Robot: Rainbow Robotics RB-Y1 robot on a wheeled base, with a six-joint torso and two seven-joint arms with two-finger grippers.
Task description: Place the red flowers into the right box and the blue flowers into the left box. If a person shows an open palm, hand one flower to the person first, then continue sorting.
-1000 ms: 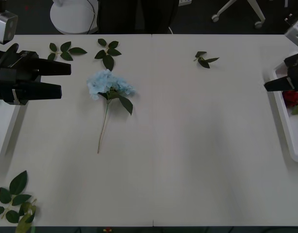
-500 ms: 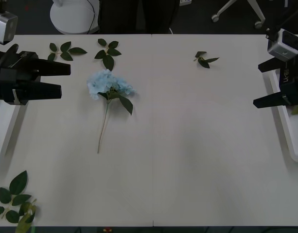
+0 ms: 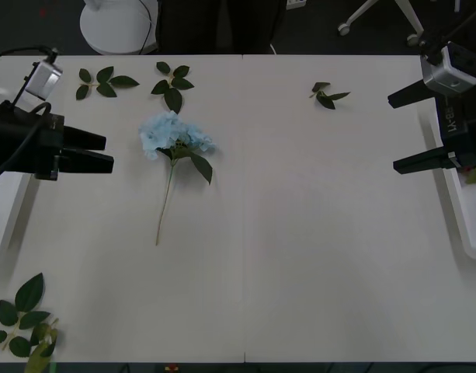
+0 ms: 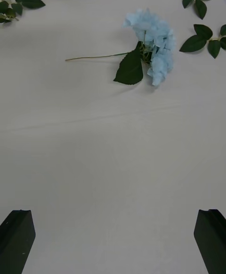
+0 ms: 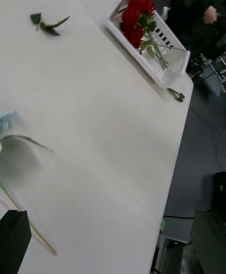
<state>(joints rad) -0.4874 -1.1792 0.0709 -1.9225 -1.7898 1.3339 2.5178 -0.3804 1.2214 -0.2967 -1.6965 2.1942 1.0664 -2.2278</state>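
Note:
One blue flower [image 3: 174, 134] lies on the white table left of centre, its stem pointing toward the front edge; the right wrist view shows this blue flower [image 4: 153, 38] too. My left gripper [image 3: 109, 153] hovers open just left of it, holding nothing. Red flowers [image 5: 134, 17] lie in the right box [image 5: 155, 73]. At the table's right edge, my right gripper [image 3: 393, 134] stands wide open and empty over the right box [image 3: 459, 210]. The left box [image 3: 6, 221] sits at the left edge, under my left arm.
Loose green leaf sprigs lie at the back left [image 3: 105, 78], back middle [image 3: 173, 81], back right [image 3: 327, 95] and front left corner [image 3: 20, 315]. A person in dark clothing [image 5: 197, 0] is beyond the right box, away from the flowers.
My right gripper has risen from the right box and shifted left. My left gripper has tilted and eased toward the blue flower.

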